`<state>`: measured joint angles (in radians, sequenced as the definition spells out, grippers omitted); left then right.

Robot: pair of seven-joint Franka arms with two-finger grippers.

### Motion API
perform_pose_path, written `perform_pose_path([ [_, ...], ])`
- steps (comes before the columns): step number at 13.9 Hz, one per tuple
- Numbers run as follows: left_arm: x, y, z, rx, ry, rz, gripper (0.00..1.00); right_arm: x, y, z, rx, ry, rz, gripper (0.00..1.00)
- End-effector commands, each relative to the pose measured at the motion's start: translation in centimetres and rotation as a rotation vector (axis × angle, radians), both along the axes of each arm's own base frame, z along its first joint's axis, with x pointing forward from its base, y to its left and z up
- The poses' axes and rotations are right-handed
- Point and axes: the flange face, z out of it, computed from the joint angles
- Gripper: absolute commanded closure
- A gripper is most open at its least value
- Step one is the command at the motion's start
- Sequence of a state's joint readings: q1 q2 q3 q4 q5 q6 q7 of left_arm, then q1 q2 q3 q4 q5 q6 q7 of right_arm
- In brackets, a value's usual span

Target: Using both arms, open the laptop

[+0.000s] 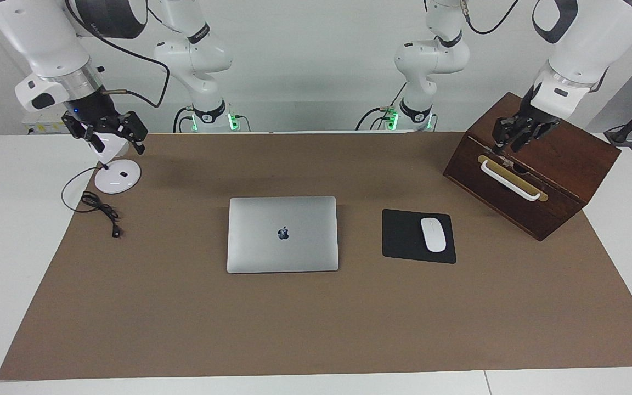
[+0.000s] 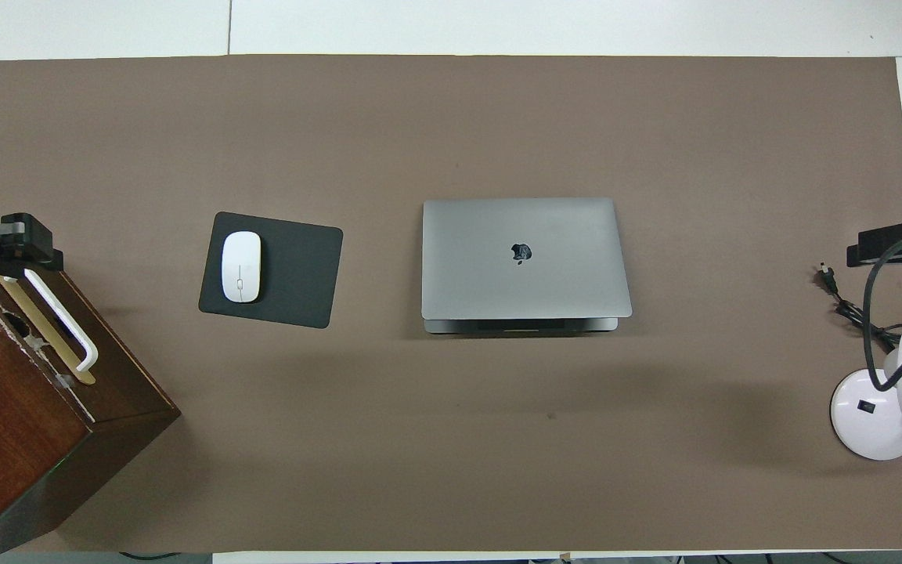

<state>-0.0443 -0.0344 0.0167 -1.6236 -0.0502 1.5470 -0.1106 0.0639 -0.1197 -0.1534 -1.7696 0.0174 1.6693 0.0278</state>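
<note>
The silver-grey laptop (image 1: 283, 233) lies slightly ajar, logo up, in the middle of the brown mat; it also shows in the overhead view (image 2: 525, 254). My left gripper (image 1: 515, 141) hangs half open and empty over the wooden box's handle edge, also seen in the overhead view (image 2: 9, 239). My right gripper (image 1: 112, 137) hangs open and empty over the white lamp at the right arm's end, also seen in the overhead view (image 2: 897, 243). Both grippers are well away from the laptop.
A dark wooden box (image 1: 557, 159) with a white handle stands at the left arm's end. A black mouse pad (image 1: 404, 236) with a white mouse (image 1: 433, 234) lies beside the laptop. A white lamp base (image 1: 117, 176) and a black cable (image 1: 99, 207) lie at the right arm's end.
</note>
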Motion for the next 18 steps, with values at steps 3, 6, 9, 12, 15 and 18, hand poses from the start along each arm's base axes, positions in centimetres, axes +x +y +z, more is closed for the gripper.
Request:
perform_pose_path([
  [3,0.1,0.2,-0.9,0.011,-0.019,-0.009,1.0,-1.0,-0.1,0.0,0.003,-0.006,0.035,0.0],
  [6,-0.5,-0.6,-2.6,-0.015,-0.05,-0.015,1.0,-0.9,-0.1,0.1,0.002,-0.014,0.035,0.0],
  [9,-1.7,-1.9,-4.9,-0.062,-0.11,-0.014,1.0,-0.9,-0.4,0.1,0.002,-0.015,0.048,0.0],
  [12,-3.7,-4.9,-8.3,-0.072,-0.19,-0.059,1.0,-1.1,-0.5,-0.1,0.003,-0.007,0.047,0.0],
  [15,-5.6,-7.4,-10.7,-0.079,-0.262,-0.104,1.0,-2.0,-0.1,-1.8,0.007,-0.043,0.041,0.0],
  [18,-7.2,-9.9,-12.8,-0.089,-0.325,-0.154,1.0,-1.9,1.2,-2.3,0.095,-0.097,0.002,0.02],
])
